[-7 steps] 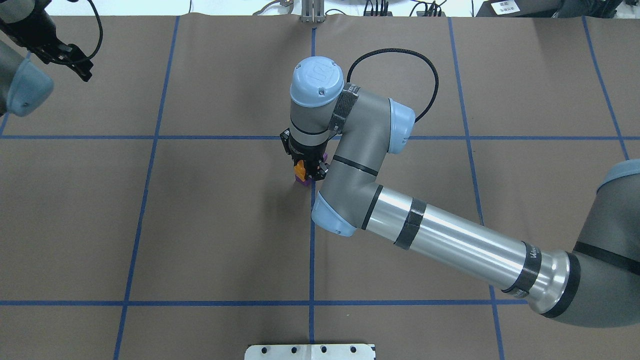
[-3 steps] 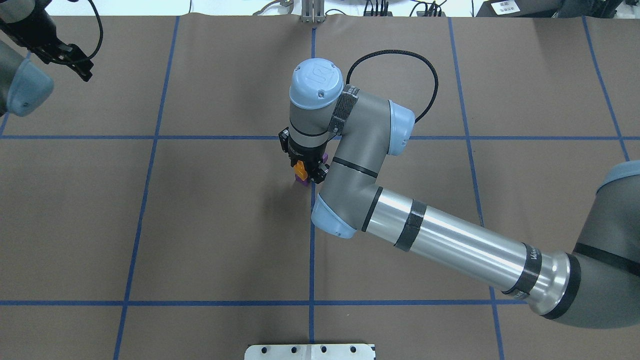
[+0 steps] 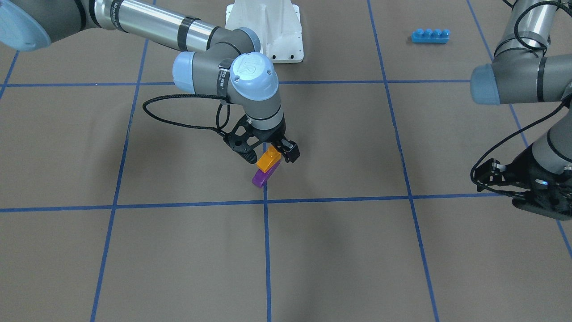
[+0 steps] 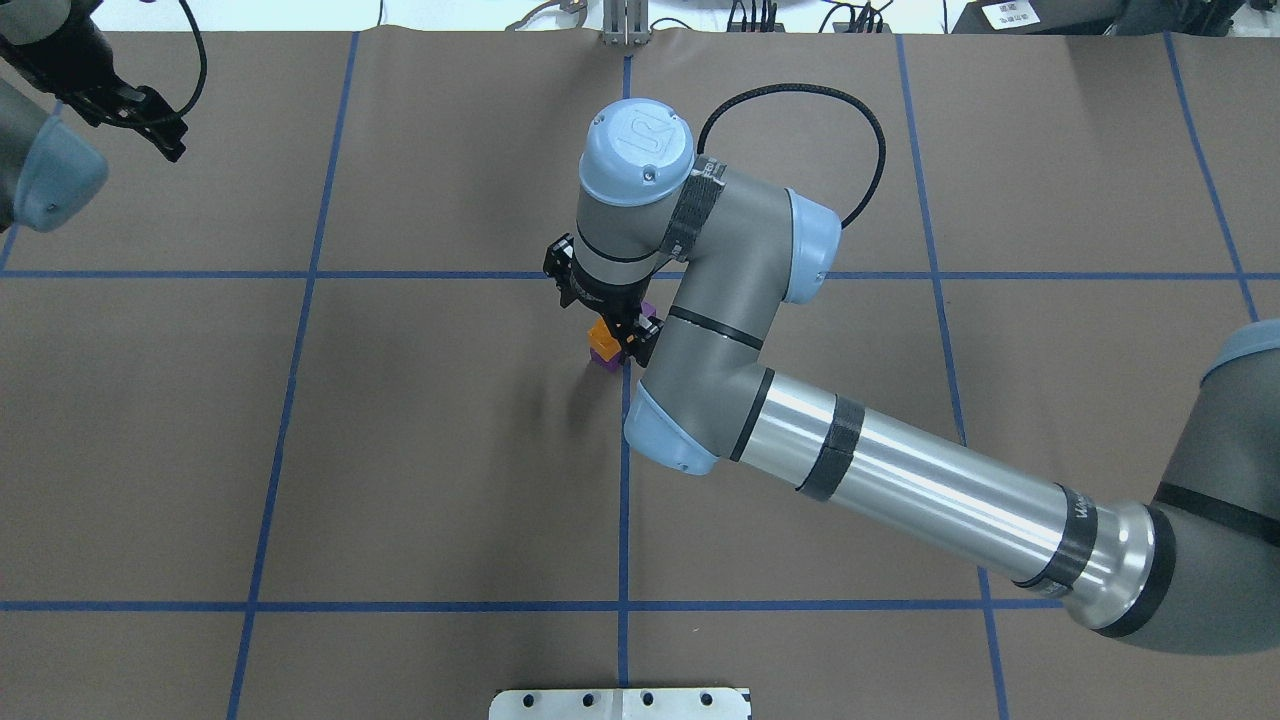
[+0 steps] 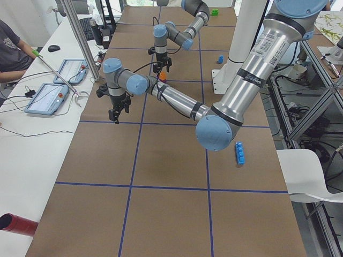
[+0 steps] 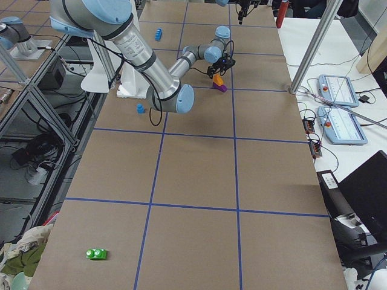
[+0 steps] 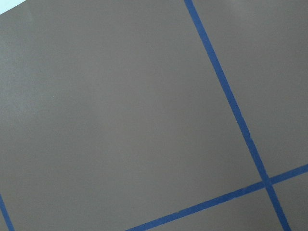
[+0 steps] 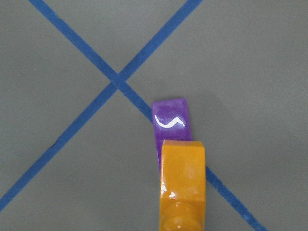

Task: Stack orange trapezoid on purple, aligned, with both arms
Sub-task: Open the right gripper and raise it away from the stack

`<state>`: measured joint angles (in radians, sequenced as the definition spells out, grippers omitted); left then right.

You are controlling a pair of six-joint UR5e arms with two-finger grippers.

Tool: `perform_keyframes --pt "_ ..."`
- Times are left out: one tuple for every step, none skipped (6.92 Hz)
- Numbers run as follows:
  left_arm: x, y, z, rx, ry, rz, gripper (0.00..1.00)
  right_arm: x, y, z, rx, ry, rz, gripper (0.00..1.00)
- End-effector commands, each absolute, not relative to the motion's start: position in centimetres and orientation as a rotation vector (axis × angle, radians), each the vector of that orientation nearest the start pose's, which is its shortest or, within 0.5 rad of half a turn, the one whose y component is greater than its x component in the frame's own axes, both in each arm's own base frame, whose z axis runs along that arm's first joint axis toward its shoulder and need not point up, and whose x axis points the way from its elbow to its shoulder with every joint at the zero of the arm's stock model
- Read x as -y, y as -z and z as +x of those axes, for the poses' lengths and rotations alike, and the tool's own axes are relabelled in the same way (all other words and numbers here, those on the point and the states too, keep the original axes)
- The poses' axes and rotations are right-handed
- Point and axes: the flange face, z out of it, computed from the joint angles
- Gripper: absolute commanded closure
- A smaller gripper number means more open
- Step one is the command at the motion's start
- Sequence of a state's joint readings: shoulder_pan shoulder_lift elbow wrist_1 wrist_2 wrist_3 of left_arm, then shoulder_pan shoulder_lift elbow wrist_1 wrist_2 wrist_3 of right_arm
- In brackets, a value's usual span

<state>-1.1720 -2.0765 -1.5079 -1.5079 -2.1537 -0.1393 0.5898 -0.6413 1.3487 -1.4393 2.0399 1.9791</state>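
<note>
Your brown table (image 4: 450,450) carries a blue tape grid (image 4: 400,606). In the left-side view your white desk (image 5: 24,160) lies at nine o'clock, a white chair (image 5: 305,171) at four.

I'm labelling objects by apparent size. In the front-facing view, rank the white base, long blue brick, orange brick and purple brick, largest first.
1. White base
2. Long blue brick
3. Orange brick and purple brick: look alike; the orange one covers part of the purple, so unranked.
</note>
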Motion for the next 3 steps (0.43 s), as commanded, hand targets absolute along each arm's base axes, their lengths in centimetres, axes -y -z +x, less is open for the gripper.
perform_keyframes --pt "66.1 -40.5 19.2 -0.657 -0.36 0.207 0.0 51.1 -13.4 -50.1 0.927 -0.729 -0.316 0.0" --pt "66.0 -40.3 18.9 -0.658 -0.355 0.213 0.0 50.1 -14.6 -44.9 0.897 -0.625 -0.233 0.0" --pt "65.9 -40.9 17.5 -0.657 -0.334 0.214 0.0 50.6 -17.2 -38.9 0.844 -0.517 -0.14 0.0"
